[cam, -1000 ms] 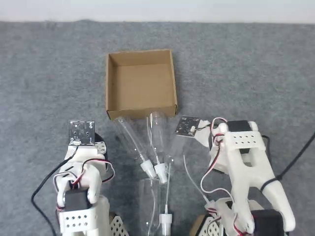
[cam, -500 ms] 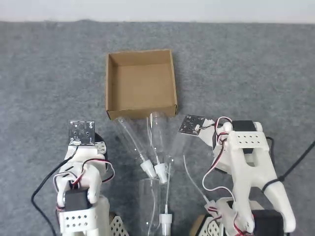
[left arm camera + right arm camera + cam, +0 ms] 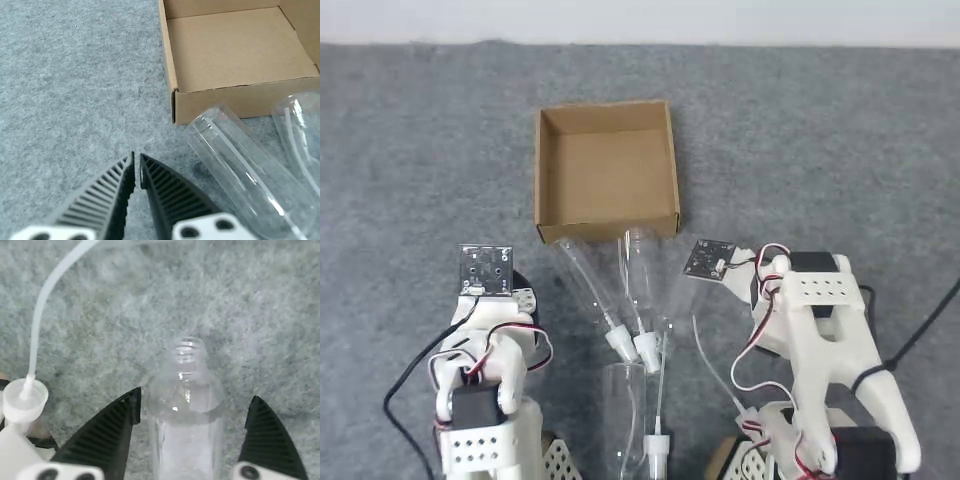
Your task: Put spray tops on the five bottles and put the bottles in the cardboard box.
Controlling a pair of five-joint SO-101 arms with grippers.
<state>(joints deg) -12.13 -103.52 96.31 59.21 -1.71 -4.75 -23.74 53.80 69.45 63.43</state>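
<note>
High cam looks down at a slant on the grey worktop (image 3: 840, 130), cardboard box (image 3: 607, 170) approx mid-frame. Left wrist cam sits low & close behind the left pincer (image 3: 137, 170), facing the box's corner and a clear bottle (image 3: 235, 150) just beside it, both shared w/ high cam. Right wrist cam looks down, v. close, past the right pincer (image 3: 192, 405) onto a bottle neck (image 3: 187, 352).

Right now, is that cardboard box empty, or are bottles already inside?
Empty. The cardboard box shows a bare brown floor; the clear bottles lie outside it on the grey carpet.
</note>
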